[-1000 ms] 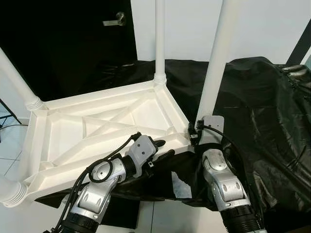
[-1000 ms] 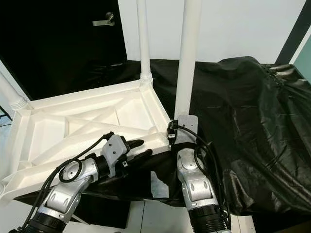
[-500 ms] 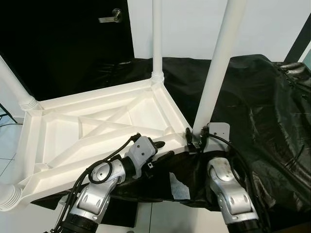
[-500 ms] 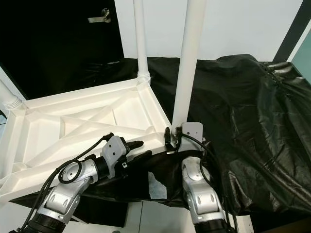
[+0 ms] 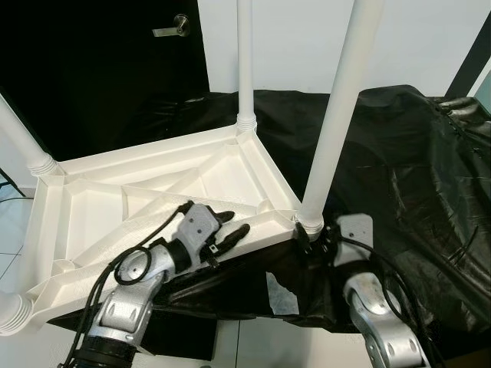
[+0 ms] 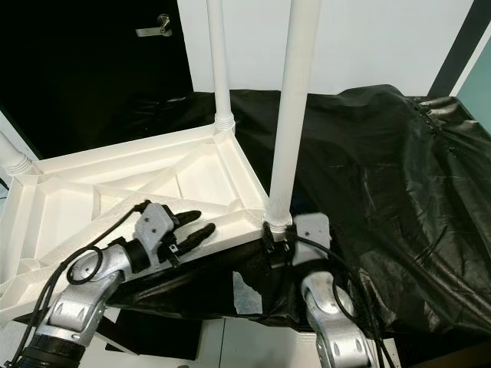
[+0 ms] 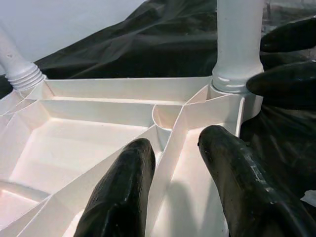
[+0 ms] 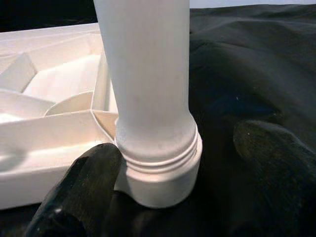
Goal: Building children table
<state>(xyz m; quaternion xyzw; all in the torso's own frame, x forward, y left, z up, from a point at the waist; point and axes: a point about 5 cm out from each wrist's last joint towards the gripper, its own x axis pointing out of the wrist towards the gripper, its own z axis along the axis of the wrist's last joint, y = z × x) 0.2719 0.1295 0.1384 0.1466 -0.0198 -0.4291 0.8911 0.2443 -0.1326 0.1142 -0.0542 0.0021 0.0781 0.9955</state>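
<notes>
The white children's table top (image 5: 100,207) lies upside down on a black cloth. Its near right leg (image 5: 337,115) stands upright in the corner socket (image 8: 158,173). My right gripper (image 5: 314,236) sits low at this leg's base, open. One finger (image 8: 84,187) touches the collar and the other finger (image 8: 276,168) stands off it. My left gripper (image 5: 235,221) is open over the near rim, its fingers (image 7: 123,192) straddling a rib just left of that corner. A far leg (image 5: 244,61) and a left leg (image 5: 19,130) also stand on the top.
Black cloth (image 5: 414,169) covers the support and bunches up on the right. A dark door with a lever handle (image 5: 169,31) stands behind, beside a white wall. Another leg end (image 5: 11,314) sticks out at the near left corner. A white scrap (image 5: 280,291) lies on the cloth's front.
My right gripper has shifted a little at the near right leg's base, which now shows more clearly. My left gripper has moved left and up onto the rim.
</notes>
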